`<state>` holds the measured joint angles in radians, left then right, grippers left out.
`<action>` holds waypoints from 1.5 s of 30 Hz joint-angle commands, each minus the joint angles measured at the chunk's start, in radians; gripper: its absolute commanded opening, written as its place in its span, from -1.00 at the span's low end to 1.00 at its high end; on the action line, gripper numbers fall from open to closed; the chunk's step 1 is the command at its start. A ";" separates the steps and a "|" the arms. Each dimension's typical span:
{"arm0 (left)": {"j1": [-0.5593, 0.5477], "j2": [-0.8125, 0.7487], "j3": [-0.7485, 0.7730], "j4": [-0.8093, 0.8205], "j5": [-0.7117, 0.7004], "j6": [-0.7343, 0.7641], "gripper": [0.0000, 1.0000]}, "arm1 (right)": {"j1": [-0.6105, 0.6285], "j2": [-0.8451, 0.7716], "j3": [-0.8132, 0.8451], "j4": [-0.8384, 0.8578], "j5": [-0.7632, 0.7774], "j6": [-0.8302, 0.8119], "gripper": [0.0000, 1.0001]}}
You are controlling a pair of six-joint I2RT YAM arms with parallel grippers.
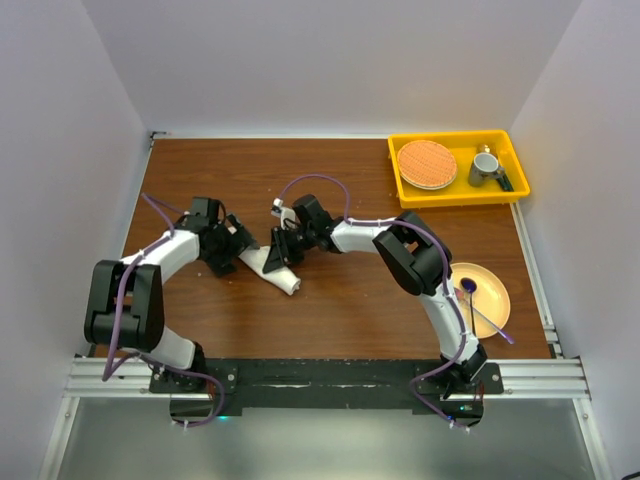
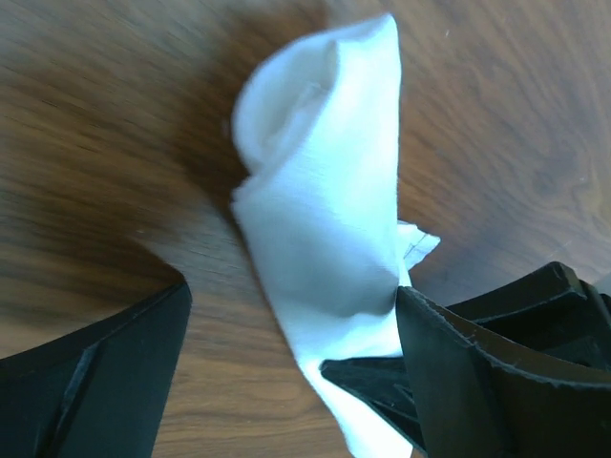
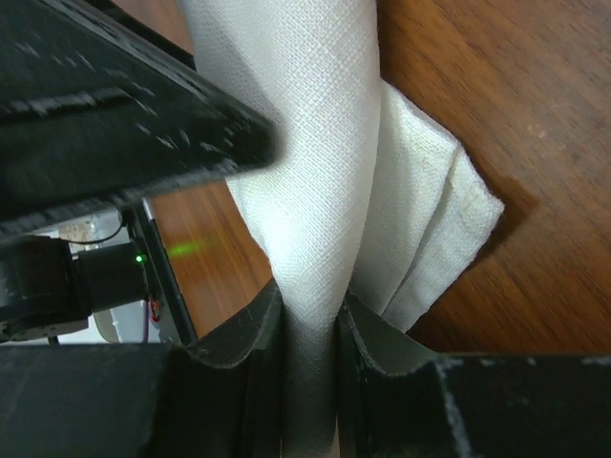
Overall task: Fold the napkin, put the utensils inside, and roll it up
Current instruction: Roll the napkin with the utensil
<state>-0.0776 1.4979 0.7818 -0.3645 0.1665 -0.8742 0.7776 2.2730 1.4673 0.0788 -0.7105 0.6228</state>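
Right gripper (image 3: 307,329) pinches the rolled napkin (image 2: 325,219), left gripper (image 2: 291,298) gapes; yellow tray (image 1: 460,194) holds 1 cup (image 1: 485,165).

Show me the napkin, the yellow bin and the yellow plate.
napkin (image 1: 281,274), top view, middle of the roll
yellow bin (image 1: 460,197), top view, near wall
yellow plate (image 1: 489,284), top view, bare upper part

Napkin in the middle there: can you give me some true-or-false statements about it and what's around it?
1. The napkin is spread flat. False: it is bunched into a roll.
2. The right pincer is clamped on the napkin. True.
3. The left pincer is clamped on it too. False: its fingers stand apart, either side of the cloth.
4. The yellow tray holds a cup. True.
5. A spoon lies on the yellow plate. True.
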 commanded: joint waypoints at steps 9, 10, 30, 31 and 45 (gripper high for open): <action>-0.060 0.130 0.082 0.013 -0.163 -0.103 0.67 | 0.006 0.037 0.019 -0.119 0.020 -0.064 -0.44; -0.060 0.149 0.085 0.016 -0.163 -0.100 0.54 | 0.006 0.033 0.022 -0.141 0.029 -0.086 -0.35; -0.057 0.179 0.093 -0.024 -0.098 -0.048 -0.13 | 0.222 -0.173 0.160 -0.430 0.790 -0.472 0.96; -0.057 0.176 0.096 -0.025 -0.097 -0.049 -0.13 | 0.250 -0.168 0.162 -0.418 0.821 -0.482 0.96; -0.050 0.162 0.085 -0.037 -0.061 -0.042 -0.11 | 0.350 -0.017 0.242 -0.416 1.243 -0.460 0.65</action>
<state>-0.1184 1.6424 0.8845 -0.3347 0.1032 -0.9478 1.1252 2.2345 1.6958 -0.3466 0.4152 0.1593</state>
